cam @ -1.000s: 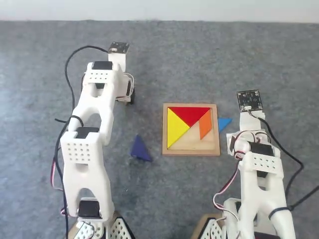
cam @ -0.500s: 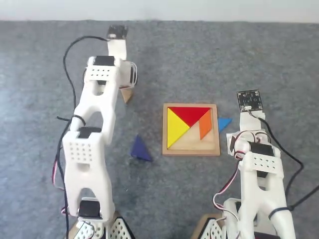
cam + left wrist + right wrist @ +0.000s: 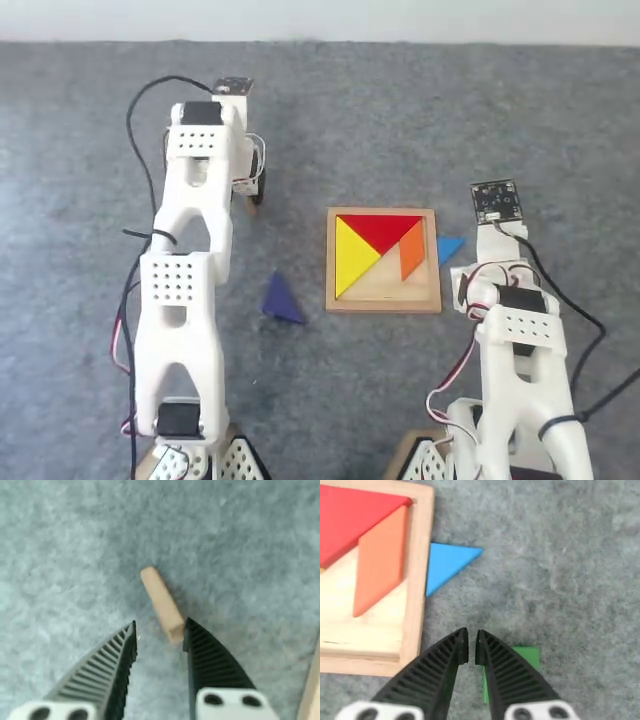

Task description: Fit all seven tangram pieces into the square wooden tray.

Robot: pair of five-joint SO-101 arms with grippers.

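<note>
Three of the seven pieces sit in the wooden tray (image 3: 383, 304) so far: the red triangle (image 3: 380, 230), the yellow triangle (image 3: 351, 262) and the orange piece (image 3: 412, 250). The bottom part of the tray is bare wood.

Four are out on the grey carpet (image 3: 400, 120). The light blue triangle (image 3: 445, 565) touches the tray's outer edge on the right arm's side, and the dark blue triangle (image 3: 282, 298) lies near the tray on the other side. The green piece (image 3: 527, 655) is right by the right gripper (image 3: 471, 642), whose fingers are practically together with nothing between them.

The tan piece (image 3: 161, 602) lies well apart from the tray, up by the left gripper (image 3: 160, 625). That gripper's fingers are spread, and the piece's near end sits just beside one fingertip (image 3: 192, 627). It shows as a narrow bar there, so we reckon it's seen edge-on, but we can't tell its outline.

Handling-wise, we figure these are thin, stiff, light bits of wood, not fragile. The smooth faces look a bit slippery, and a light piece will skid or twist if nudged off-centre. We'd pinch the tan one across its two flat faces, near the middle of its length. The soft carpet should let the fingertips sink in around it.
</note>
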